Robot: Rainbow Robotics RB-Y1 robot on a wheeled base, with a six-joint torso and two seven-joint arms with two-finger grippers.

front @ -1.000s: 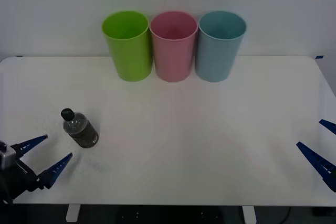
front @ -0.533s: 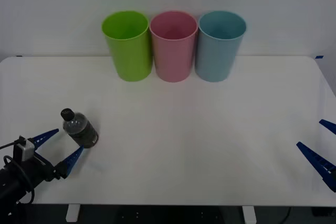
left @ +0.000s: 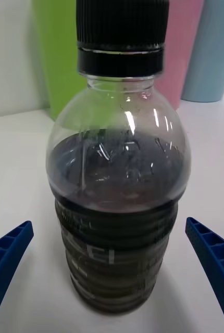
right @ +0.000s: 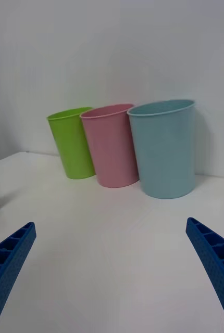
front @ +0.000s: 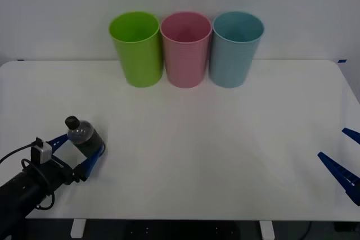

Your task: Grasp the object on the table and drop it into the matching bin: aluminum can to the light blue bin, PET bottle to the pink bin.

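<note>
I see the left tool (front: 77, 153) spread wide around the upright PET bottle (front: 85, 138) at the tabletop's (front: 225, 139) near left, fingers apart from it; right tool (front: 341, 161) open, parked at the right edge

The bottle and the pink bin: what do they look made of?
The bottle: clear, glossy plastic by its see-through shoulder and highlights, ribbed black plastic cap, dark label. It stands between the open left end effector fingers. The pink bin: smooth, opaque, probably plastic.

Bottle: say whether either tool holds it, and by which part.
Nothing is held. The left tool is open around the bottle at its labelled body; the right tool waits open.
</note>
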